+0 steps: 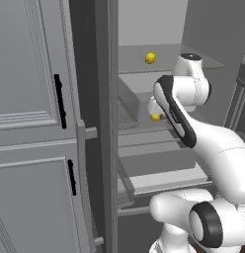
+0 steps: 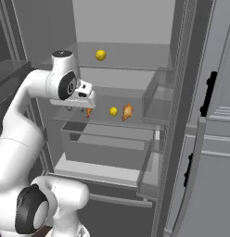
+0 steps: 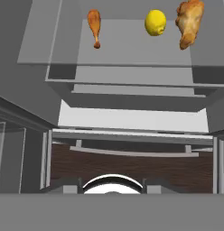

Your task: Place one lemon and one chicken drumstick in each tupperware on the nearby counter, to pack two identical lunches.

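Right base view: gripper (image 2: 76, 109) hangs in front of the middle glass fridge shelf (image 2: 135, 122), well short of the slim orange chicken drumstick (image 2: 89, 112) and not holding it. A small round yellow lemon (image 2: 113, 111) and a chunkier browned drumstick (image 2: 128, 111) lie further right on that shelf. A second yellow lemon (image 2: 101, 55) sits on the shelf above. The clear door bin (image 2: 158, 104) crowds the right side.

Left base view: the arm hides most of the middle shelf and only the near lemon (image 1: 154, 117) peeks out. The upper lemon (image 1: 150, 58) is in the open.

Hand view: jaws stand part-way apart and empty. The slim drumstick (image 3: 94, 27), lemon (image 3: 155, 22) and big drumstick (image 3: 189, 22) sit in a row.

Likely step: grab the slim drumstick. Centre on its thick end, descend straight and lift clear of the shelf's front edge. Open room is toward the front.
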### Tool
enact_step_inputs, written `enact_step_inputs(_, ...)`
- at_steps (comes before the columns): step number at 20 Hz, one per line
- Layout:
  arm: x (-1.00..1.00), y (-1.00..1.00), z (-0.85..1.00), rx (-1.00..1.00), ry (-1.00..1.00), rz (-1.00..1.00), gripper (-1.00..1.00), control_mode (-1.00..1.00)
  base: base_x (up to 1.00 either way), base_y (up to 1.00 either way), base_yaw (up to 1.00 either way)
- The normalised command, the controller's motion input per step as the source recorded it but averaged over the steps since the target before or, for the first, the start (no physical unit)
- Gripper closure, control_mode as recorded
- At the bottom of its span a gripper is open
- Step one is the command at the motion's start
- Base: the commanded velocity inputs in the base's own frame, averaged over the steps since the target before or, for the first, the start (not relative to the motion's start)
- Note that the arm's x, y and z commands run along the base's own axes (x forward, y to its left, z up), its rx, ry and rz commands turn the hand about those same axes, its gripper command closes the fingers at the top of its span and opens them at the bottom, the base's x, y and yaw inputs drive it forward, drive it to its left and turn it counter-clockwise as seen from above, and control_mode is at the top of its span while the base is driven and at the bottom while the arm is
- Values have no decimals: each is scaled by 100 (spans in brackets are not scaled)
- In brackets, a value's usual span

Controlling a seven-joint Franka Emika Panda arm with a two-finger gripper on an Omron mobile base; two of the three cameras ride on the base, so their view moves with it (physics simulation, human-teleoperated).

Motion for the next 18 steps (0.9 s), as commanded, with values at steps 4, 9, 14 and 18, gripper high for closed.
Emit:
enact_step_inputs(4,-8,0,0,0,-1,1,-100,-100,0,0,0)
enact_step_inputs(9,13,-15,26,9,-17,8,-100,-100,0,0,0)
enact_step_inputs(14,8,-1,68,7,-44,0,-100,-100,0,0,0)
enact_step_inputs(18,11,0,100,3,-21,0,-100,-100,0,0,0)
